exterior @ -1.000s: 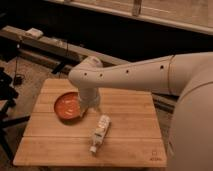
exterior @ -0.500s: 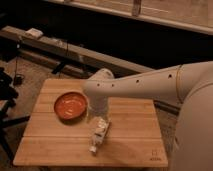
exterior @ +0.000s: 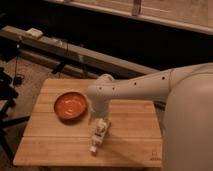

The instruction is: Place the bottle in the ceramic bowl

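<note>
The bottle (exterior: 98, 136) lies on the counter (exterior: 135, 131) at lower centre, just right of the empty ceramic bowl (exterior: 70, 105). The pincer (exterior: 102, 121) hangs over the bottle's upper end, and it is partly open. Lifting and placing appear to remain.

Wooden table (exterior: 131, 134): plank top, with a small dark mark (exterior: 155, 158) at its near right corner. Behind the table, a long low ledge (exterior: 75, 51) runs diagonally and carries a pale flat object (exterior: 35, 33). Left of the table stands a dark stand (exterior: 6, 92).

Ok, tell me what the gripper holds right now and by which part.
It holds nothing. The gripper is still above the far end of the bottle, which lies on the table beside the ceramic bowl.
</note>
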You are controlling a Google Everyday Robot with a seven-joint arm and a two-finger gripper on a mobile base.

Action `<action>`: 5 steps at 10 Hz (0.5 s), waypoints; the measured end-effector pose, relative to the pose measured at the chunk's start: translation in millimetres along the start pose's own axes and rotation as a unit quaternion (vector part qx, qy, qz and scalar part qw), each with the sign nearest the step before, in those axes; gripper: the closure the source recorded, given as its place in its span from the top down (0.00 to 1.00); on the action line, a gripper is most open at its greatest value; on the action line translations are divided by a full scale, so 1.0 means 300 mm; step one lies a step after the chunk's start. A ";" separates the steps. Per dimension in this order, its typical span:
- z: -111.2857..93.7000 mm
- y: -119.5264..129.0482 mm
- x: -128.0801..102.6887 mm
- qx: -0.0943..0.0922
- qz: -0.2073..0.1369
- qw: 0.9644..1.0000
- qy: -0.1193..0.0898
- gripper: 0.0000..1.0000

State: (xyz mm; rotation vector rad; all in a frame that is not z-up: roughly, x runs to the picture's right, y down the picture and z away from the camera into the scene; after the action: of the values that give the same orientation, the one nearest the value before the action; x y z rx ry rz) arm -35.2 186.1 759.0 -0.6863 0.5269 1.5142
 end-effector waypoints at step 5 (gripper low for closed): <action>0.076 -0.030 -0.013 0.005 0.018 1.000 -0.001 0.65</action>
State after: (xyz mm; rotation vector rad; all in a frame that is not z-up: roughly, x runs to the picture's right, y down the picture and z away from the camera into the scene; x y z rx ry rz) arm -28.5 199.7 778.6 -0.6707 0.5479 1.5450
